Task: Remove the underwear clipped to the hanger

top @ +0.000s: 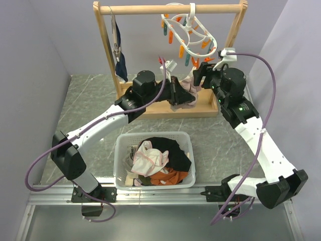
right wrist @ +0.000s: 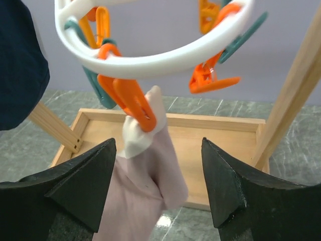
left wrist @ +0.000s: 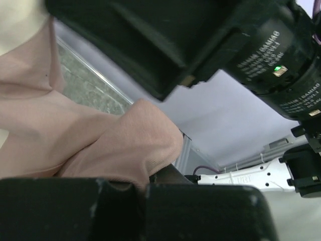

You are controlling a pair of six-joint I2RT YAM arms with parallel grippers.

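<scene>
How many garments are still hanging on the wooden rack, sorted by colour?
Pale pink-beige underwear: 1, clipped by an orange peg on the white ring hanger
Navy blue garment: 1, hanging near the left end of the rail
Total: 2

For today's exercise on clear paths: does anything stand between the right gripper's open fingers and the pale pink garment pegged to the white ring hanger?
Nothing visible: the right gripper is open, the pale pink garment hanging between its fingers under the orange peg.
</scene>
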